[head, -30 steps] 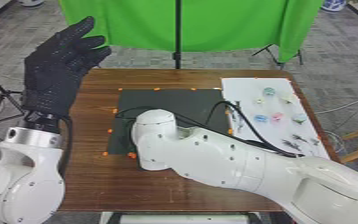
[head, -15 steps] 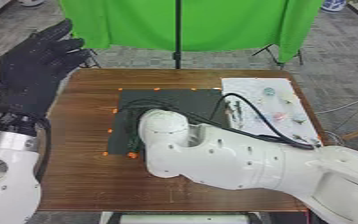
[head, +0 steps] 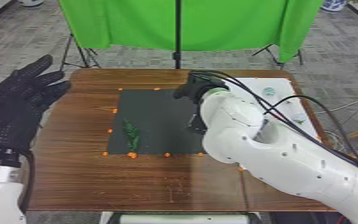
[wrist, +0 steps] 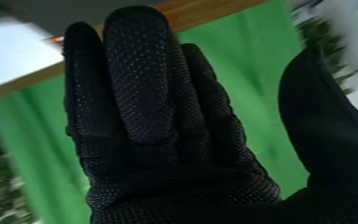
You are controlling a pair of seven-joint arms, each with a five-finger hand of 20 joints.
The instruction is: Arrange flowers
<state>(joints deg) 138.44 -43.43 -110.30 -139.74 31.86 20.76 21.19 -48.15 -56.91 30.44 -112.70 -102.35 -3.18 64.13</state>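
Your right hand [head: 191, 90] has its fingers [wrist: 138, 75] straight and close together, the thumb [wrist: 313, 105] apart; beyond it you see green cloth [wrist: 264, 75], the table's brown edge [wrist: 202, 14] and a bright white surface [wrist: 14, 50].

Room to pass spans the brown table [head: 95, 182] at lower left and the middle of the black mat [head: 165, 117], beside a flat-lying green sprig [head: 132, 136]; the white right arm [head: 233, 117] and looping cables [head: 303, 96] obstruct the white sheet [head: 280, 85] at right.
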